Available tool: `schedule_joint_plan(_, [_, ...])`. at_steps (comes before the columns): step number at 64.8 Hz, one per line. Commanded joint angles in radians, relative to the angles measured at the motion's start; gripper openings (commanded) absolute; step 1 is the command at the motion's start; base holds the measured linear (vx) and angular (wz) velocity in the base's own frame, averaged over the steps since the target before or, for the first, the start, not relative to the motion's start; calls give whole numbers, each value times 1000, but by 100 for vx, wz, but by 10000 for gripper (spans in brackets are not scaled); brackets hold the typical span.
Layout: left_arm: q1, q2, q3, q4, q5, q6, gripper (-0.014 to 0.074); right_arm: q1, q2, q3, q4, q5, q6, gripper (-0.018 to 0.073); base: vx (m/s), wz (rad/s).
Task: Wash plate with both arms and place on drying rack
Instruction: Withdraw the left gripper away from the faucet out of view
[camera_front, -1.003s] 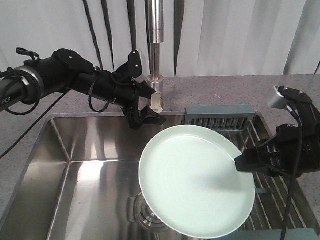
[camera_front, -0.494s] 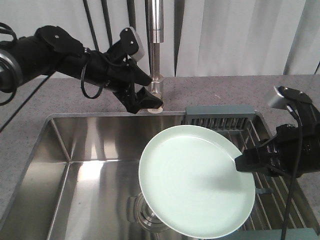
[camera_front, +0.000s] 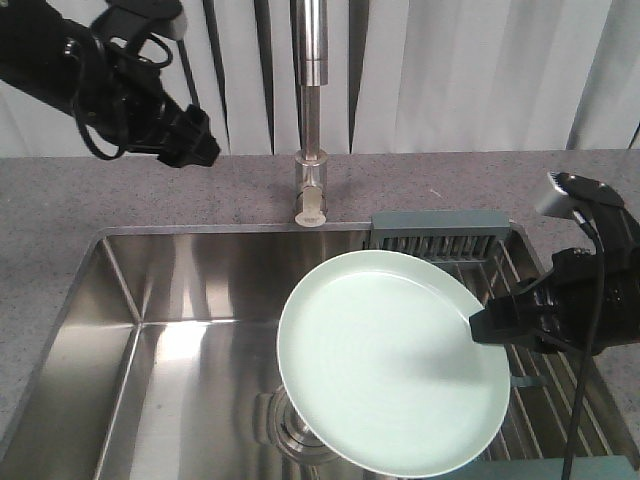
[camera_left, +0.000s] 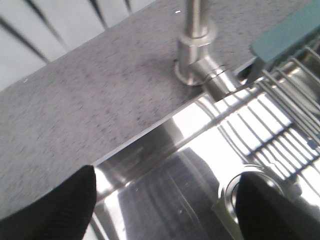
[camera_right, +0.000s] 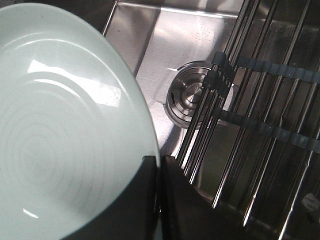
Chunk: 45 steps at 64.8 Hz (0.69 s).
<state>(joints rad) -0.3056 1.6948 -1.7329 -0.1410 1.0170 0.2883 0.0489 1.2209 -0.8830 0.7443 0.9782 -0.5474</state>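
The pale mint-green plate (camera_front: 385, 360) hangs tilted over the steel sink, held by its right rim. My right gripper (camera_front: 482, 325) is shut on that rim; in the right wrist view the two black fingers pinch the edge of the plate (camera_right: 65, 130) at the right gripper (camera_right: 158, 200). My left gripper (camera_front: 197, 147) is raised high at the back left, above the counter and well apart from the plate. Its black fingertips (camera_left: 50, 210) stand wide apart in the left wrist view, so the left gripper (camera_left: 165, 210) is open and empty. The drying rack (camera_front: 455, 238) lies along the sink's right side.
The tall faucet (camera_front: 312, 110) rises behind the sink's back edge, its base (camera_left: 196, 55) on the speckled grey counter (camera_front: 90, 210). The drain (camera_right: 192, 100) sits below the plate. Rack wire bars (camera_right: 250, 125) run under my right gripper. White curtains hang behind.
My left arm has pulled away from the faucet, rising up and to the left. The right gripper and the plate have not moved.
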Motion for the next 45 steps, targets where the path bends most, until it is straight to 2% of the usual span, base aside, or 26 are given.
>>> schedule_joint_plan(1, [1,-108,26,72,-8,-129,533,-3,-24,-29,47,-14,-10,-8,0,0])
schedule_joint_plan(14, [1,-264,233,80,-84,-135,533,-3,-24,-29,47,-14,-10,-8,0,0])
schedule_joint_plan(27, [7,-423,437,81,-193,-205,533,-3,-24,-29,47,-14,-10,-8,0,0])
schedule_joint_plan(45, [91,-636,649,81,-212,-288,533,-3,-24,-29,47,-14,-10,-8,0,0])
